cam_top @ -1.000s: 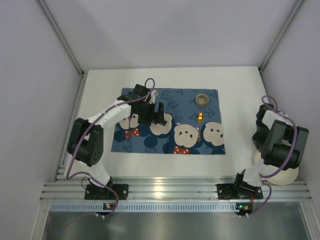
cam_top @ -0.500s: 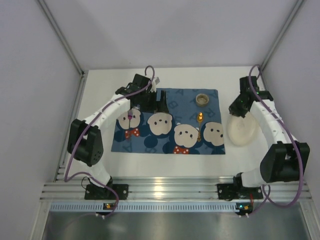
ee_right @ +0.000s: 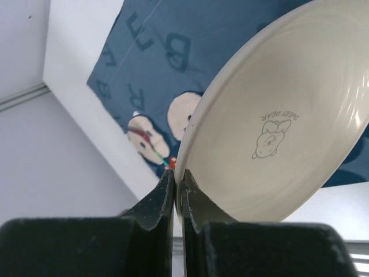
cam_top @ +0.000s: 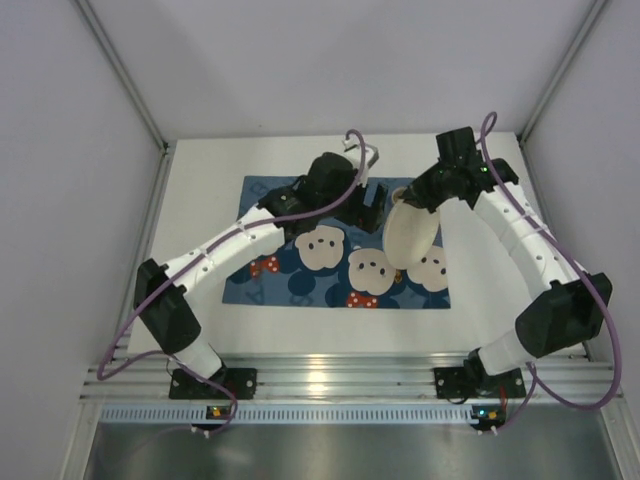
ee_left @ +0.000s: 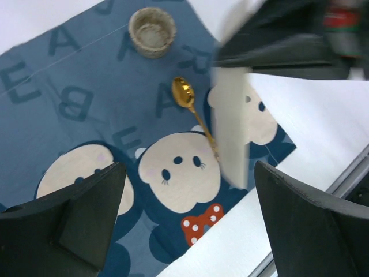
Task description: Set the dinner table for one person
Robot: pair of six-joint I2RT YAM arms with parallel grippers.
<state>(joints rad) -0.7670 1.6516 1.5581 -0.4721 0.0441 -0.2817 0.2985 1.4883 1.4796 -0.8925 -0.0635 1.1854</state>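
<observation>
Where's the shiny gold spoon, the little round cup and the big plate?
Gold spoon (ee_left: 183,92): left wrist view, on its shiny bowl.
Little cup (ee_left: 151,32): left wrist view, in its hollow middle.
Plate (ee_right: 271,133): right wrist view, on the cartoon drawing inside it.

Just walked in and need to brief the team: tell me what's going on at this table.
The right end effector grips a cream plate by its rim, holding it steeply tilted over the right side of the blue placemat on the white table. The left end effector hangs open and empty over the placemat's far side. A gold spoon and a small cup sit on the placemat.
</observation>
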